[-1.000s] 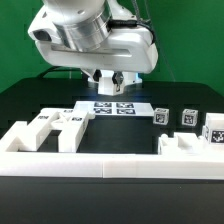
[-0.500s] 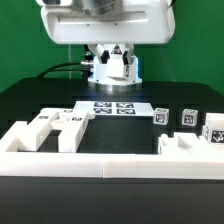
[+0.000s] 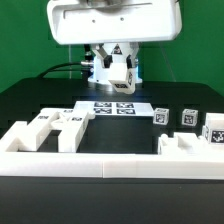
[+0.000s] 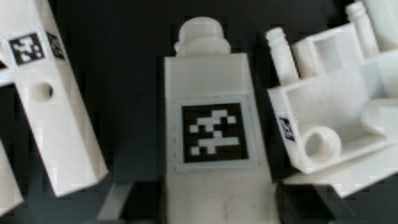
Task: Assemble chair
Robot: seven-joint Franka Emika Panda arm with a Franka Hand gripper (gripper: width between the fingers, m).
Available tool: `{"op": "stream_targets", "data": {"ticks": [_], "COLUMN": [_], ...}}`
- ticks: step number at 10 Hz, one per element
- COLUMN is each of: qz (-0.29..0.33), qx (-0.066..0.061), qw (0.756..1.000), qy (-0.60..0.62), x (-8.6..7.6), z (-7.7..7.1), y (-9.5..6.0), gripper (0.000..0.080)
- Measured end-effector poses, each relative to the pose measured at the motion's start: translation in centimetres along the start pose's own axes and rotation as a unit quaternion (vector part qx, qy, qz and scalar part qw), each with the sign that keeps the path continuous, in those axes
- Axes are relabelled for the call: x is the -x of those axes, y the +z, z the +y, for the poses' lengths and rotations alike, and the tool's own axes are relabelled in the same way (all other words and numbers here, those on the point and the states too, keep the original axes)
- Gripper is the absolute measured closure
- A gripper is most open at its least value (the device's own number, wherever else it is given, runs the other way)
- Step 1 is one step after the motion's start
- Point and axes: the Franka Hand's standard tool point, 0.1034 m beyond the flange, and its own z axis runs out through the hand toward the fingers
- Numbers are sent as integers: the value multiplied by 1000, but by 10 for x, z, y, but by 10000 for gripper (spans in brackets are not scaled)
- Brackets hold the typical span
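In the wrist view a white square chair leg (image 4: 214,110) with a black-and-white tag and a round peg at its far end fills the gap of my gripper (image 4: 214,205). The dark fingers (image 4: 128,195) press on both its sides, so the gripper is shut on it. In the exterior view the gripper (image 3: 114,70) hangs above the marker board (image 3: 112,107), and the held leg is plain to see there. Another tagged leg (image 4: 50,110) and a chair panel with holes (image 4: 338,110) lie on the black table below.
Chunky white chair parts (image 3: 58,125) lie at the exterior view's left. Small tagged pieces (image 3: 160,114), (image 3: 187,117), (image 3: 212,128) and a larger part (image 3: 188,146) are at its right. A low white border wall (image 3: 110,166) runs along the front.
The arm has moved slightly to the right in the exterior view. The hand has risen a little higher above the marker board.
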Motion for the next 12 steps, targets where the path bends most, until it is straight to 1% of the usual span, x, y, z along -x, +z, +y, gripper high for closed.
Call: {"op": "stream_targets", "data": {"ticks": [1,2,3,4,6,8,9,12], "qz": [19,28,57,69,121,155,156,156], "qx": [-2,-3,-5,-5,-8,-11,-10,-9], "qw": [1000,1000,998,997,992,987,987,987], "qy": [-8,-14,-15,-14,-18,-35,-39,-38], "x": [-5,-5,-12,-12,-21,-28,-29,-29], "z": [-9,-17,-18,-17,-23,-45,-48,-46], "y": [-6,-11,-11,-9,-11,-9,-9,-8], "gripper": [509,509,509,509,509,509,509,509]}}
